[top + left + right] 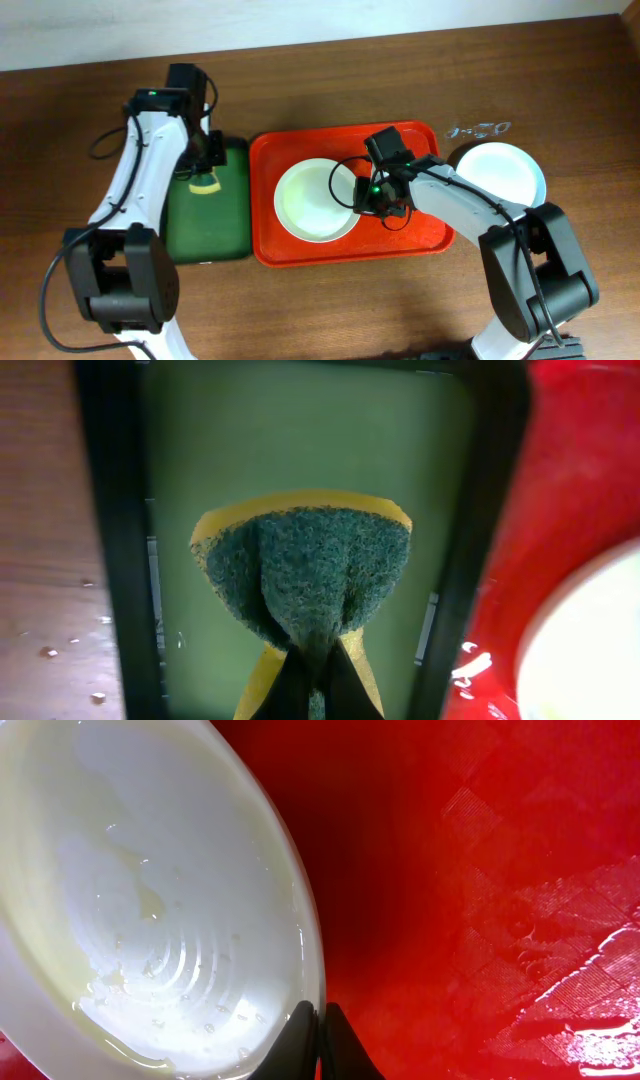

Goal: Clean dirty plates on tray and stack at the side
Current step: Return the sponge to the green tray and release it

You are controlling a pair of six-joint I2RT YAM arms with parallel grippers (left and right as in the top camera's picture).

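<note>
Judged stiff but slippery, the wet plate [150, 920] is rim-pinched by the right gripper [318, 1020], the sponge [300, 565] by the left gripper [308, 670]

Right wrist view: cream plate [150, 900] cut off by frame; right gripper [320, 1038] shows fingertips only. Sponge [300, 575] also cut off, left gripper [310, 685] tips only. Overhead: both grips hidden under wrists; stack [497, 172] at right, plate count unclear; glinting bits [480, 129] far right too small to tell.
</note>
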